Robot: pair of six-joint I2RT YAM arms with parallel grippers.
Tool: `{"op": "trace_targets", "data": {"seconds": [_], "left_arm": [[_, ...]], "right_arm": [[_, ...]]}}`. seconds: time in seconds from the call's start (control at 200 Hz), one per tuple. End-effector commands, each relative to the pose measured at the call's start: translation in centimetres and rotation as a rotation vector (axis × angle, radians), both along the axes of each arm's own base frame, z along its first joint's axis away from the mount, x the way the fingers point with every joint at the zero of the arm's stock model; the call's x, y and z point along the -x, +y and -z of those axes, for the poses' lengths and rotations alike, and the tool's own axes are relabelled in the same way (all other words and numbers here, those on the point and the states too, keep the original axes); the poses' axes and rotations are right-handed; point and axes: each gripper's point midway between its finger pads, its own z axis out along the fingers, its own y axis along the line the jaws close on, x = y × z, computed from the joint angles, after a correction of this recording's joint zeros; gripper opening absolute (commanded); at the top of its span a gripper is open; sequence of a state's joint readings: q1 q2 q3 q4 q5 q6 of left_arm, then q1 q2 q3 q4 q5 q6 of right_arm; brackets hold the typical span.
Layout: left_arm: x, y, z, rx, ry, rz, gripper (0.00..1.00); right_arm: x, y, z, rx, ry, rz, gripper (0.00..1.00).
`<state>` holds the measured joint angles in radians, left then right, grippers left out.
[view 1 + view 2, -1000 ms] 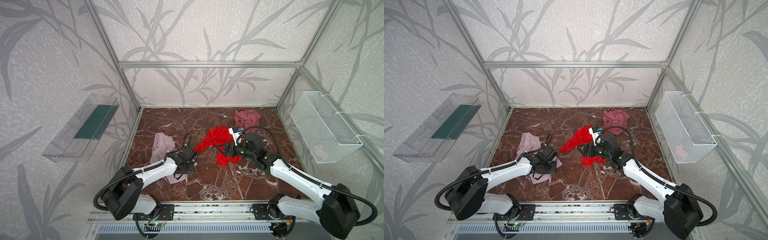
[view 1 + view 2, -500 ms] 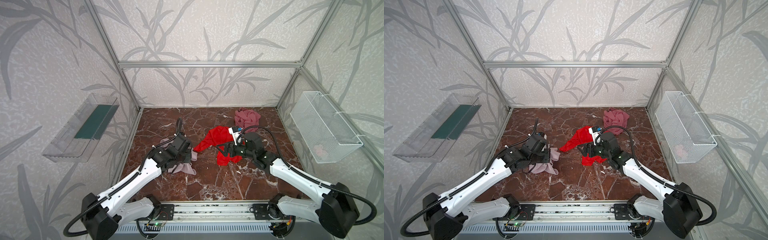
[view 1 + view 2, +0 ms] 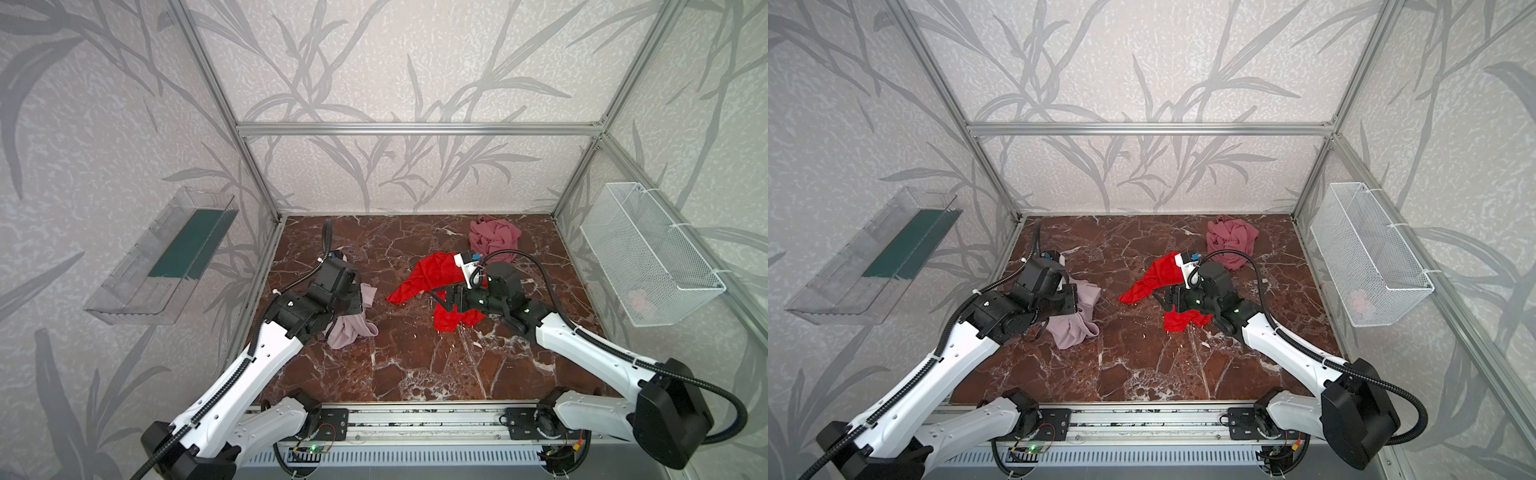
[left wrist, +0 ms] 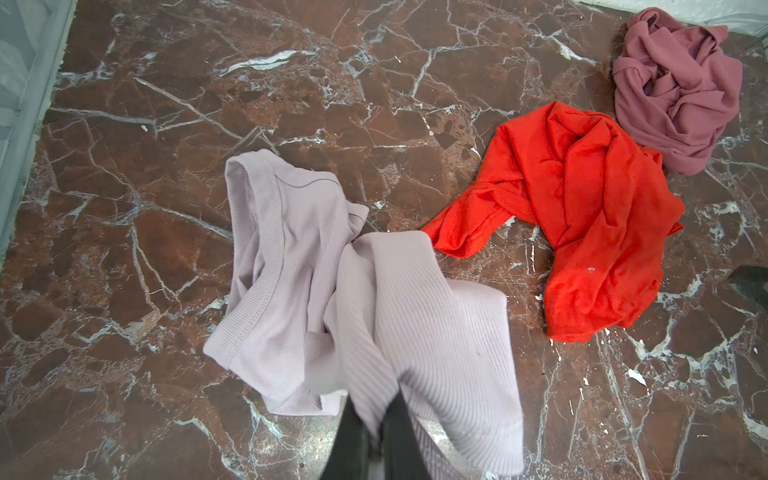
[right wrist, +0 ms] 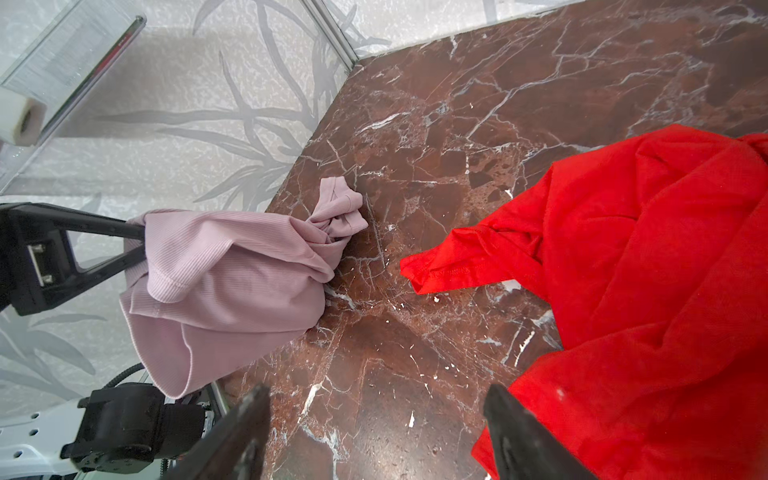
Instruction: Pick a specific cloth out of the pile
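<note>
Dial: set on the marble floor (image 3: 415,365) as both top views show it; 6 o'clock is the near rail, 12 o'clock the back wall.
Left gripper (image 4: 376,419): about 9 o'clock, raised off the floor. Its fingers (image 5: 104,224) are pressed together on a fold of the cloth, with a gap visible between them only behind the tips.
The cloth (image 3: 347,330): pale lilac-pink and ribbed, at 8 to 9 o'clock. One end is gathered up in the left gripper and the body hangs slack below it. The twisted far end rests on the marble. It lies apart from both other cloths.
Right gripper (image 5: 378,428): near the dial's centre, low over the floor. The fingers are spread wide with only bare marble between them. One finger lies at the edge of the red cloth; the wrist view does not show whether it touches or merely overlaps.
Red cloth (image 3: 432,270): from the centre toward 1 o'clock, crumpled on the floor, partly covered by the right arm in both top views.
Dusty-rose cloth (image 3: 494,237): 1 o'clock, bunched near the back wall, close beyond the red one.
Wire basket (image 3: 648,257): 3 o'clock, hung on the side wall. Something pinkish is inside, too blurred to name.
Clear tray (image 3: 129,291): 9 o'clock, on the opposite wall, with a green strip inside.
</note>
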<state>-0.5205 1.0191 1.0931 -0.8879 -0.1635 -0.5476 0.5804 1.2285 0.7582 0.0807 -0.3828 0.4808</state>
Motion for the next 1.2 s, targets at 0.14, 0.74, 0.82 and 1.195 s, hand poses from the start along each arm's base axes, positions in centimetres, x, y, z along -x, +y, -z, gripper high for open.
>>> {"op": "trace_targets", "data": {"seconds": [0.14,0.74,0.82,1.195], "left_arm": [[-0.4,2.1,-3.8,0.004,-0.107,-0.046,0.00],[-7.6,6.7,-0.2,0.059,-0.125,-0.239,0.00],[-8.8,7.4,0.7,0.066,-0.120,-0.269,0.00],[-12.8,10.1,5.9,0.015,-0.049,-0.321,0.00]], "right_arm": [[-0.7,0.7,-1.2,-0.031,-0.020,-0.013,0.80],[-0.6,0.9,-1.5,-0.042,-0.020,-0.025,0.80],[-0.6,0.9,-1.3,-0.039,-0.013,-0.021,0.80],[-0.9,1.0,-0.4,-0.019,0.010,-0.026,0.80]]}}
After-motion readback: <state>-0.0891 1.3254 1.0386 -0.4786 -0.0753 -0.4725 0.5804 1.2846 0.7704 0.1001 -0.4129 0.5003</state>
